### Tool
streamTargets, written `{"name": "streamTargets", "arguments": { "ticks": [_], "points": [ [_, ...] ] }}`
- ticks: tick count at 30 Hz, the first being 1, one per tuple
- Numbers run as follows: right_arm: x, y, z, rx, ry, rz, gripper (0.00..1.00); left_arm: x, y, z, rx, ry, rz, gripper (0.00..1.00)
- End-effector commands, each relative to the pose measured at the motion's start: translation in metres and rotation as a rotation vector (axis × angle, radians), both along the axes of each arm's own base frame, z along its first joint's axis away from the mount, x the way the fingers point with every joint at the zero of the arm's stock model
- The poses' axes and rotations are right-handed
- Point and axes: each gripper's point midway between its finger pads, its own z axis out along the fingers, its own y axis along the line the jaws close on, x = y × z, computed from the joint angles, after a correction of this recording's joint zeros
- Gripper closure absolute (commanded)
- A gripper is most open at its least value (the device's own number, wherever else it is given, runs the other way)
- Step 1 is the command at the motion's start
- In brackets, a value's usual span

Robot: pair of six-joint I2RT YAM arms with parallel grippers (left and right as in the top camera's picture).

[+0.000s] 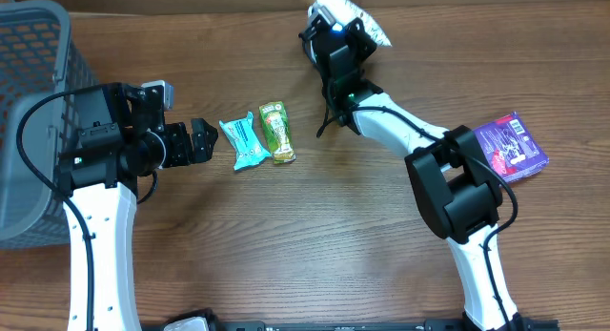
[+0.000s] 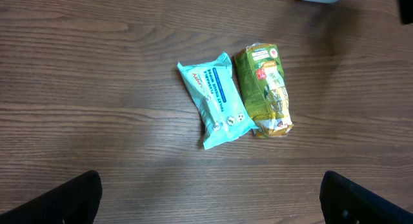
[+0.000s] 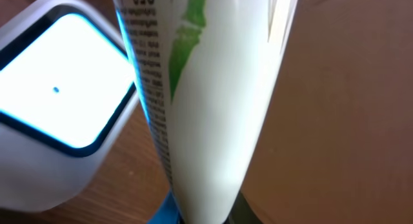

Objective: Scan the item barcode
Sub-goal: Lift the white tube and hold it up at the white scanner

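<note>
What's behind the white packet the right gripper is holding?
Behind the packet, held by the right gripper, a white scanner with a lit window shows at left, a brown surface at right. The packet hides the scanner's right edge.

Brown wood-grain worktop (image 1: 315, 236); teal packet (image 2: 216, 100), green-yellow packet (image 2: 263, 88), purple packet (image 1: 512, 147), white pouch (image 3: 219, 108) streaked green, grey mesh basket (image 1: 29, 83)

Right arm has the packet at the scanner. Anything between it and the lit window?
Nothing visible. The white packet, gripped by the right tool, stands right beside the lit window of the scanner, with no object showing between them. The teal packet and green packet lie well away, by the left tool.
</note>
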Motion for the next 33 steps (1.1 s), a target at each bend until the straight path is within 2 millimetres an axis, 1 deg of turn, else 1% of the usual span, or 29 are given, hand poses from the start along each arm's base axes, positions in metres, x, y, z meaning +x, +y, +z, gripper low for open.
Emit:
{"name": "streamTargets", "arguments": {
  "ticks": [1,9,15,20,23,25,27,29,33],
  "points": [
    [0.008,-0.001,0.024,0.013,-0.049,0.013,0.96,0.002,-0.002,0.009,0.002,-0.027,-0.017,0.00],
    [0.016,-0.025,0.022,0.012,-0.042,-0.019,0.96,0.002,-0.002,0.009,0.002,-0.027,-0.017,0.00],
    [0.014,-0.023,0.008,-0.004,0.023,0.019,0.96,0.002,-0.002,0.009,0.002,-0.027,-0.017,0.00],
    [0.012,-0.025,0.004,-0.017,0.042,0.013,0.96,0.002,-0.002,0.009,0.002,-0.027,-0.017,0.00],
    [0.009,-0.023,0.007,-0.026,0.032,-0.009,0.96,0.002,-0.002,0.009,0.003,-0.027,-0.017,0.00],
    [0.005,-0.017,0.013,-0.035,0.022,-0.016,0.96,0.002,-0.002,0.009,0.003,-0.027,-0.017,0.00],
    [-0.001,-0.006,0.021,-0.033,0.015,0.000,0.96,0.002,-0.002,0.009,0.002,-0.027,-0.018,0.00],
    [-0.007,0.004,0.036,-0.009,-0.007,0.016,0.96,0.002,-0.002,0.009,0.002,-0.027,-0.018,0.00],
    [-0.024,0.022,0.074,0.088,-0.050,0.033,0.96,0.002,-0.002,0.009,0.003,-0.027,-0.017,0.00]
  ]
}}
